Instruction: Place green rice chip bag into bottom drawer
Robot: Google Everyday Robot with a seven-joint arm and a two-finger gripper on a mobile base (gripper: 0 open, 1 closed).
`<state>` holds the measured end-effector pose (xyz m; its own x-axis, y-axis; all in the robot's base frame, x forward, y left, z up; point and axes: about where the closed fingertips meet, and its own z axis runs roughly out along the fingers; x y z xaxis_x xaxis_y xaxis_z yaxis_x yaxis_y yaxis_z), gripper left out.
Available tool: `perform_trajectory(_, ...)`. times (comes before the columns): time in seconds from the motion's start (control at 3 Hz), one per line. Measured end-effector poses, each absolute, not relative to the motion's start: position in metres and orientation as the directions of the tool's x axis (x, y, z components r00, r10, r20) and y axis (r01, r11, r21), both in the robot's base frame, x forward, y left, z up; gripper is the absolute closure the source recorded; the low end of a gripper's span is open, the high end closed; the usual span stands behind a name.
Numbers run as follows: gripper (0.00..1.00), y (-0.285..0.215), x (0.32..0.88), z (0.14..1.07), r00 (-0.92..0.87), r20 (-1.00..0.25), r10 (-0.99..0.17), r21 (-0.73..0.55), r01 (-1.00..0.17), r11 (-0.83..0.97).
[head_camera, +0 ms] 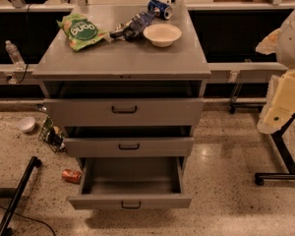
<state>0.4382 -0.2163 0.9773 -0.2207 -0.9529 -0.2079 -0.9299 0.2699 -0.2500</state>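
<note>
The green chip bag [81,31] lies flat on the grey worktop [123,60], near its back left corner and clear of every drawer. Its dark green oval logo carries white letters that you cannot read for certain.

Just to its right, toward the middle of the back edge, lies a dark crumpled snack bag [133,26]. A blue can [160,9] rests on its side at the back edge, touching or almost touching that bag's far end. A white bowl [162,34] stands upright right of centre, just beside the dark bag, and its inside shows only plain white.

Below the front edge, you see all three drawers pulled out to some degree. The top drawer [123,111] and the middle drawer [129,145] are open only a little and their insides are dark. The bottom drawer [130,183] is pulled out farthest and shows you a bare grey floor and a small black handle on its front.

On the ground left of the cabinet lie a red-orange can [71,176], a wire basket with things in it and a small white cup [27,124]. A clear water bottle [14,54] stands on a ledge off the worktop's left edge.

The gripper [281,107] hangs past the right edge of the worktop, well apart from the bag. Its jaws are fully open.
</note>
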Motion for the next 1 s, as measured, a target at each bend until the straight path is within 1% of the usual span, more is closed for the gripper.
perform_trajectory(0.33, 0.00, -0.216, 0.438, 0.977, -0.221, -0.208, -0.953, -0.250, -0.930, 0.270)
perform_trajectory(0.67, 0.00, -0.192, 0.460, 0.979, -0.196, -0.330, -0.923, -0.257, -0.923, 0.288)
perform_trajectory(1.0, 0.00, -0.113, 0.536, 0.989, -0.149, -0.626, -0.766, -0.223, -0.906, 0.359)
